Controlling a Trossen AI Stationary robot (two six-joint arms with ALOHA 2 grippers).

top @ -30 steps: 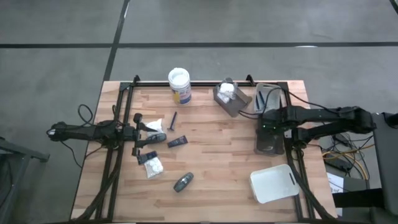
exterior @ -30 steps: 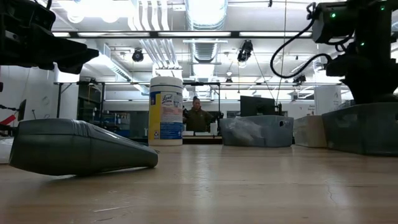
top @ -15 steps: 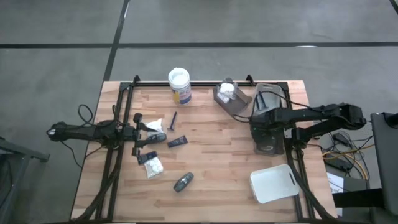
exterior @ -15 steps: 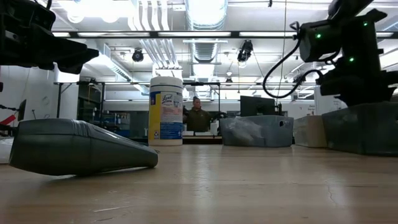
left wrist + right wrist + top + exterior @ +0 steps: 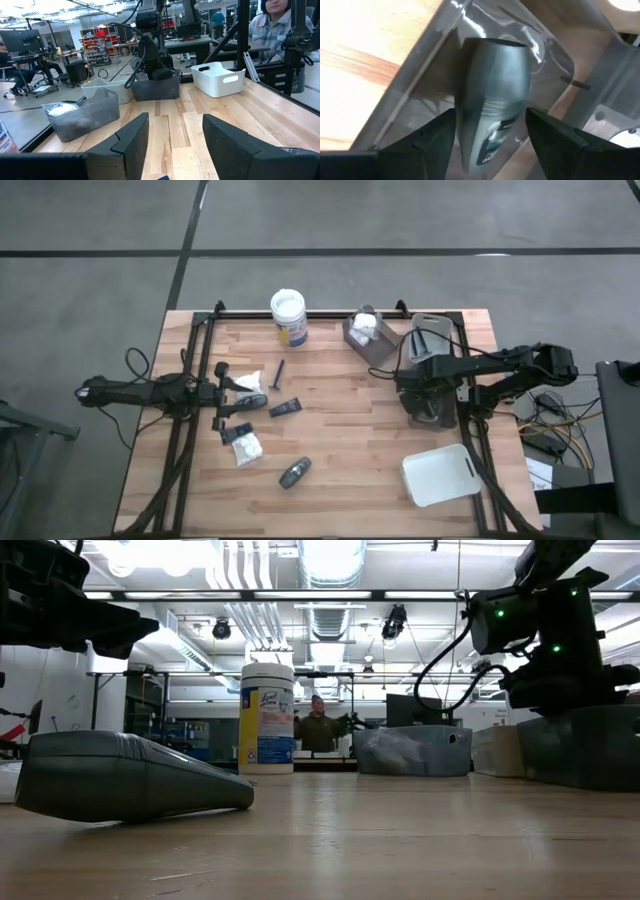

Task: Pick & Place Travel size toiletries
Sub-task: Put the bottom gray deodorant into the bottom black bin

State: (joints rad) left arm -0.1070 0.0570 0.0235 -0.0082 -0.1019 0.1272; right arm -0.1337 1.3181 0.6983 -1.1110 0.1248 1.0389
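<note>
My right gripper point(image 5: 412, 394) hangs open over a dark grey tray point(image 5: 436, 418) at the table's right. In the right wrist view its fingers point(image 5: 434, 136) stand on either side of a dark grey oval bottle point(image 5: 495, 95) that lies on its side on the tray's floor point(image 5: 420, 85); they do not touch it. My left gripper point(image 5: 238, 406) waits open at the table's left, above white packets point(image 5: 244, 448), a thin dark stick point(image 5: 279, 371) and a dark tube point(image 5: 286, 408). Another dark grey oval bottle point(image 5: 294, 472) lies on the wood near the front.
A white-lidded jar point(image 5: 288, 315) stands at the far edge. A grey tray holding white packets point(image 5: 368, 336) and another grey tray point(image 5: 436, 338) sit at the far right. A white tray point(image 5: 438, 475) is at the near right. People show beyond the table.
My right gripper has moved a little toward the table's left edge, staying over the dark grey tray. My left arm has kept still.
</note>
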